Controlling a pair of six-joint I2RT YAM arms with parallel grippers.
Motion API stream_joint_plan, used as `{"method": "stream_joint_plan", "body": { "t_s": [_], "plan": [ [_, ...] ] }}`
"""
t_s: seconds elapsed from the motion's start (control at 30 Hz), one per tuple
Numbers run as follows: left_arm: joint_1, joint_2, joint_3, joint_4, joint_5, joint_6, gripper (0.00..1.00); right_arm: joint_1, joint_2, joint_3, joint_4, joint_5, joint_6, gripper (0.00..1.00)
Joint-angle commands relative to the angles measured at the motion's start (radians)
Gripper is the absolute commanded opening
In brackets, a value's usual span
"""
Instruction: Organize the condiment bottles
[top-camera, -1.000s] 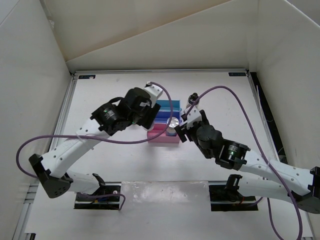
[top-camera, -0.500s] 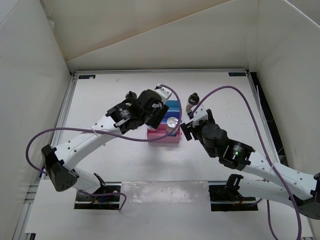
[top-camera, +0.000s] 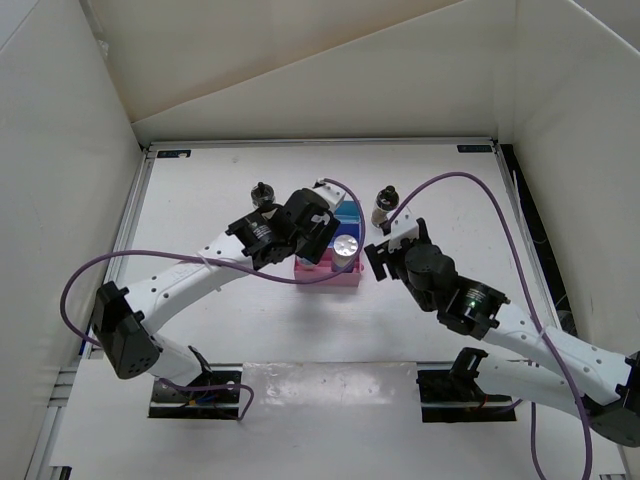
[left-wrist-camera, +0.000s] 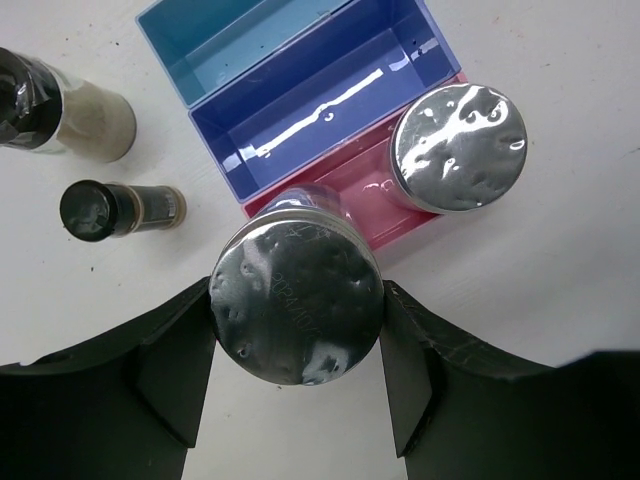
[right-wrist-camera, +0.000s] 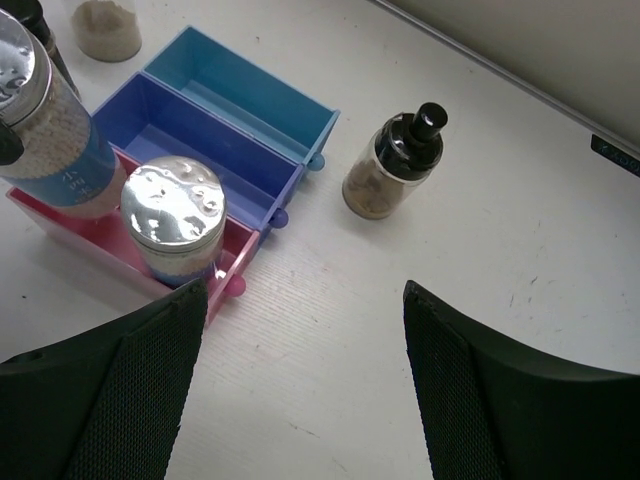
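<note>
Jaws of the left gripper (left-wrist-camera: 297, 312) are squeezing a silver-topped white-blue shaker bottle (left-wrist-camera: 296, 300), holding it upright in the plastic rack's near pink row (left-wrist-camera: 372, 212), left of its twin (left-wrist-camera: 458, 145); the right gripper (right-wrist-camera: 305, 300) is hanging open, empty.

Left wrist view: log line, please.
left jaws: shut on silver-top shaker at pink compartment | right jaws: open, empty | black-capped bottles: on table

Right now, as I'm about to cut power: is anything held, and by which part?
The left gripper clamps a silver-topped bottle by its sides, near the top; the right gripper holds nothing.
</note>
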Motion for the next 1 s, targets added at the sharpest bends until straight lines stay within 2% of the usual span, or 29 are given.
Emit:
{"method": "stream_joint_plan", "body": {
  "t_s": [0.0, 0.5, 0.97],
  "plan": [
    [0.009, -0.017, -0.010, 0.098, 0.007, -0.027, 0.00, -0.015, -0.016, -0.012, 0.002, -0.019, 0.022, 0.81],
    [0.048, 0.034, -0.102, 0.188, 0.045, -0.065, 0.00, -0.045, -0.028, -0.029, -0.013, -0.034, 0.032, 0.81],
    [0.074, 0.061, -0.122, 0.204, 0.070, -0.087, 0.00, -0.087, -0.019, -0.030, -0.007, -0.072, 0.035, 0.81]
  ]
}}
